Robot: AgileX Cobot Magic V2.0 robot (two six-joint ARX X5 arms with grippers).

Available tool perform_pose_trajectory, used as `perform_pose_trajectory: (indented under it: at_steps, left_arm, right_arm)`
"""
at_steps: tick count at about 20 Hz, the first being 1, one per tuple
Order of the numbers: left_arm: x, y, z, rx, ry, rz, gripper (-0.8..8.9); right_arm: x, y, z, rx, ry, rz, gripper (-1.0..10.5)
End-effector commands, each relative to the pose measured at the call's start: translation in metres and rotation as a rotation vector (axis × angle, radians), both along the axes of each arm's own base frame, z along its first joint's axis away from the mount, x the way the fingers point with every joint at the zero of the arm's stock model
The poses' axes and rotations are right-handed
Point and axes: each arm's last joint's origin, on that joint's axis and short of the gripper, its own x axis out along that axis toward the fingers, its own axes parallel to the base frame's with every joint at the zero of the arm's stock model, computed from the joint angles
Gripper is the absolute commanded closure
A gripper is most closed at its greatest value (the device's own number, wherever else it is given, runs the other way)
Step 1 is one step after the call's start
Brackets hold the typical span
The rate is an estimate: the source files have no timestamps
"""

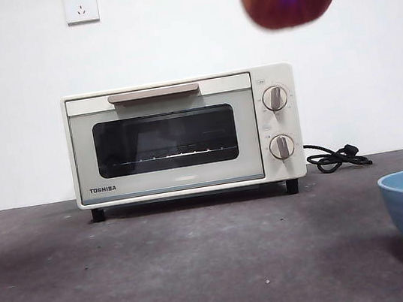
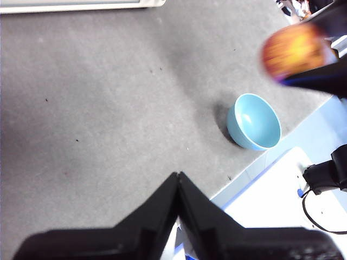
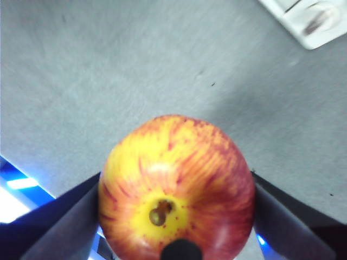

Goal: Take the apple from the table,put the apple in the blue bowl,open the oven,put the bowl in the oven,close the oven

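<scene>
- Right gripper clamped on apple, high above table.
- Blue bowl below it, near table edge, open table around.
- Left gripper pressed together, bowl well ahead.
- Oven door closed, far side.

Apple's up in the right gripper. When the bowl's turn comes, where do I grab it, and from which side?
Judging by shape, take the blue bowl by its rim, coming from above, one jaw inside and one outside. It sits upright, empty and mouth-up on the table, and its rounded wall looks too wide to span. The right gripper holds the apple.
</scene>
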Motion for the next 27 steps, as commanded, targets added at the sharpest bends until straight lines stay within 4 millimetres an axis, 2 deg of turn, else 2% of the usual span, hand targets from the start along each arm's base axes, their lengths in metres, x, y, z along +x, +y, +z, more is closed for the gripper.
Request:
perform_pose_trajectory:
  at_steps: [1, 5, 9, 13, 25, 26, 27]
  left_arm:
    - [0.003, -0.001, 0.000, 0.014, -0.019, -0.022, 8.18]
    - [0.007, -0.001, -0.002, 0.019, -0.009, -0.022, 8.18]
    - [0.009, -0.002, 0.001, 0.012, -0.041, -0.019, 8.19]
    - [0.010, -0.002, 0.001, 0.012, -0.045, -0.019, 8.18]
    - [0.010, -0.002, 0.001, 0.012, -0.045, -0.020, 8.18]
    - [0.010, -0.002, 0.001, 0.012, -0.045, -0.020, 8.19]
    - [0.010, -0.002, 0.001, 0.012, -0.046, -0.020, 8.18]
  right_arm:
    - [-0.010, -0.020, -0.004, 0.005, -0.007, -0.037, 9.6]
    - [-0.027, -0.063, -0.030, 0.038, -0.020, -0.171, 9.6]
    - [-0.030, -0.088, -0.076, 0.149, 0.023, -0.321, 9.5]
    - [-0.021, -0.091, -0.116, 0.250, 0.115, -0.383, 9.5]
    - [-0.011, -0.085, -0.159, 0.107, 0.265, -0.439, 9.4]
    - [-0.010, -0.084, -0.160, 0.110, 0.265, -0.442, 9.1]
    - [-0.010, -0.084, -0.160, 0.116, 0.262, -0.441, 8.0]
